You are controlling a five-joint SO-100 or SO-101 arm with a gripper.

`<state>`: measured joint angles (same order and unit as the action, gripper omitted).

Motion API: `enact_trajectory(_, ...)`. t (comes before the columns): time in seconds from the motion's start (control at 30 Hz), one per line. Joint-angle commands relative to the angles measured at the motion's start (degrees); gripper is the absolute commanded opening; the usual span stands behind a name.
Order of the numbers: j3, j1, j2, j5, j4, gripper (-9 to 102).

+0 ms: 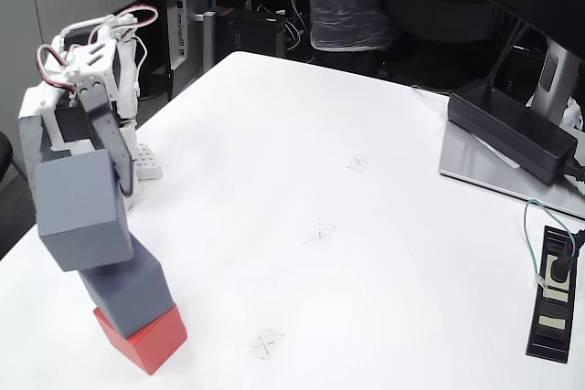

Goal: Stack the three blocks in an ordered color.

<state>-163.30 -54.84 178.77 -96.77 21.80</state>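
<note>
A bright red block (148,341) sits near the table's front left edge in the fixed view. A slate grey block (130,288) stands on it, turned a little off square. A second grey block (80,213) is held tilted above that one, leaning left. My gripper (80,180) is shut on this top block. Its dark finger (117,160) runs down the block's right side, and the grey finger on the left is partly hidden behind the block.
Three taped X marks (265,344) (320,233) (357,163) run diagonally across the white table (302,134). A black power brick (512,127) lies on a monitor base (484,171) at the right. A power strip (554,294) with a plugged cable lies near the right edge.
</note>
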Motion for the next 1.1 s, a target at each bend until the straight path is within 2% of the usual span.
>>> enact_trajectory(0.0,-2.46,0.09,0.79,-0.62,-5.45,8)
enact_trajectory(0.4,-11.25,0.79,0.79,-0.62,-15.21,8)
enact_trajectory(1.07,-11.60,0.79,0.79,-0.53,-15.56,9)
